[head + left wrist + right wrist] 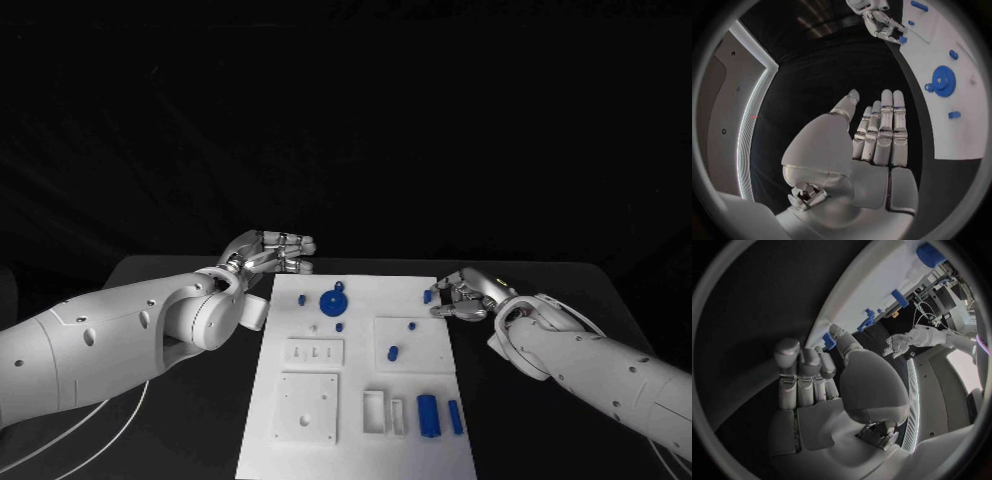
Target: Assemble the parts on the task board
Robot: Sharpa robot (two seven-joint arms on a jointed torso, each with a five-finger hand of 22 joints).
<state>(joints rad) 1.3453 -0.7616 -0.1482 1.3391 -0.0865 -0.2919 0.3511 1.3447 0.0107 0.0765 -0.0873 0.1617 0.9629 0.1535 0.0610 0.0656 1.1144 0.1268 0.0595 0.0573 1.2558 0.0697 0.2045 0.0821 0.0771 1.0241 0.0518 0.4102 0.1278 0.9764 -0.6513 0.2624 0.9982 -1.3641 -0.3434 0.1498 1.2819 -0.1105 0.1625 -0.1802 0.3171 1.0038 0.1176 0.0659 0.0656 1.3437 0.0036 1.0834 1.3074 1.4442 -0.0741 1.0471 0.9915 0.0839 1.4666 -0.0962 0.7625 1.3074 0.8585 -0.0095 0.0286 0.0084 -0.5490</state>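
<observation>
Head view of the task board [361, 440] lying mid-tabletop [173, 275], lengthwise away from the robot, so that both arms can reach it from either long side. The right hand [459, 297] sits at the board's far right edge with its fingertips just short of a small blue part [430, 295], not yet gripping it. The left hand [271, 251] hovers just off the far left corner, fingers [879, 131] straight, side by side and holding nothing; it appears parked clear of the work. The other parts remain on the board: a blue gear [333, 303] near the far end, small pegs [392, 352] scattered mid-board, and two longer blue cylinders [428, 413] lying beside white blocks at the near end. Assembly is judged early.
</observation>
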